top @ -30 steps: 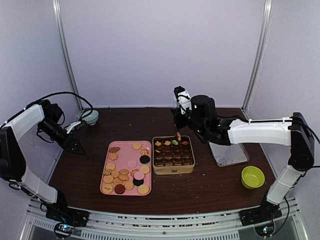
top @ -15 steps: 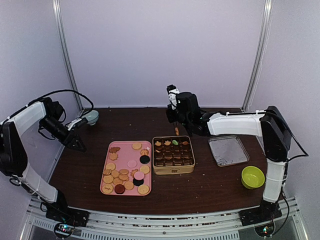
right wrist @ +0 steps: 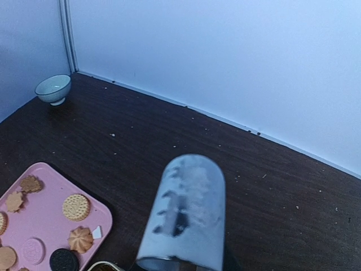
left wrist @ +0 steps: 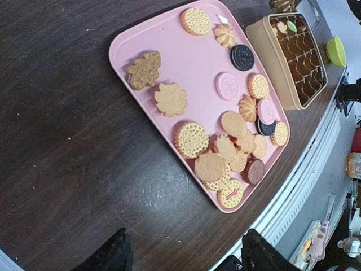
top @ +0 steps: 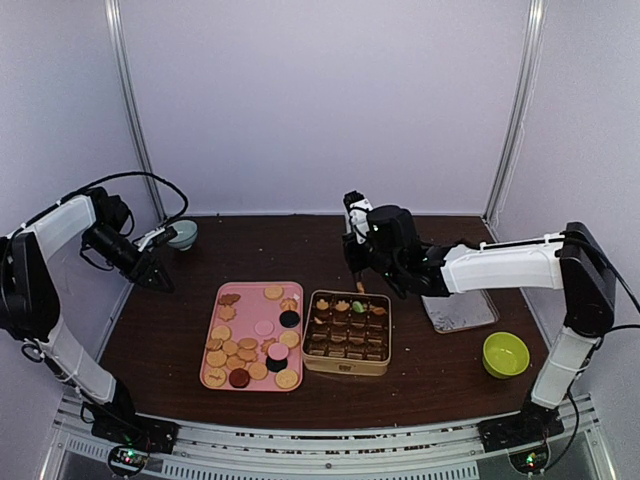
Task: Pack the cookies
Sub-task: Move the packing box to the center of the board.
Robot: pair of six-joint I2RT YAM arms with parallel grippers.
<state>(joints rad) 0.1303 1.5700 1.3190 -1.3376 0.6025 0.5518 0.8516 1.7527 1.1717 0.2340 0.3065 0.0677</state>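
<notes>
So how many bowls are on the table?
2: a pale bowl at the far left corner, and a yellow-green bowl near the front right. None seems hidden.

The cookies (top: 232, 350) lie flat and loosely scattered on a pink tray (top: 250, 308), lower centre-left of the overhead frame; mostly tan rounds, some leaf- or flower-shaped, two pink, several dark; a few sit in the back row of the divided tin (top: 345, 367) beside it.
</notes>
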